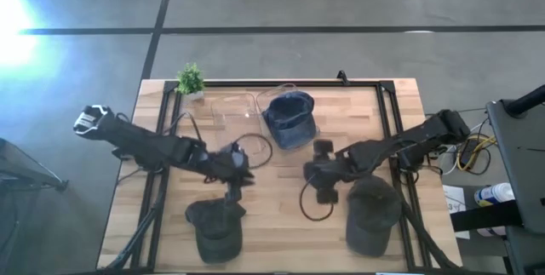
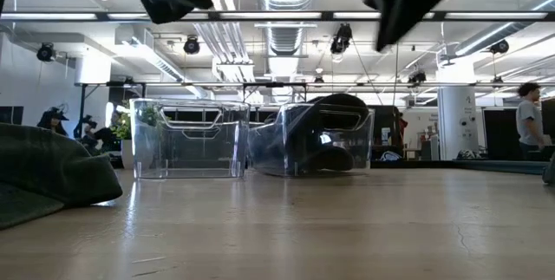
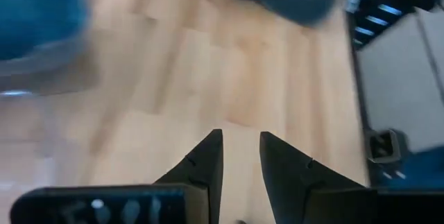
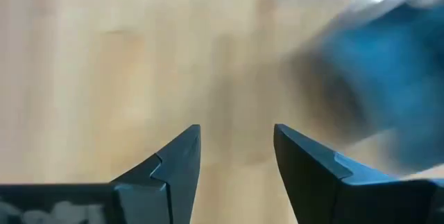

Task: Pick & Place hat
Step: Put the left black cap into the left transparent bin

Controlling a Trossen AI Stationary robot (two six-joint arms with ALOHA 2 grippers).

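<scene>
Hats: three; two dark caps (image 1: 216, 224) (image 1: 372, 215) on tabletop (image 1: 281, 194), one blue hat (image 1: 289, 118) in clear bin (image 1: 294, 105).
Left claw (image 3: 241, 156): narrow gap, empty.
Right claw (image 4: 236, 151): wider, empty.

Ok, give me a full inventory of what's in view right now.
Dark caps: two, near table edge; left cap, right cap.
Blue hat: one, inside the right clear bin, far side.
Empty clear bin: one, left of it.
Small plant: one, green, far-left corner.
People: more than one, in the room behind.
Left gripper: open, empty, above left cap.
Right gripper: open, empty, mid-table.
</scene>
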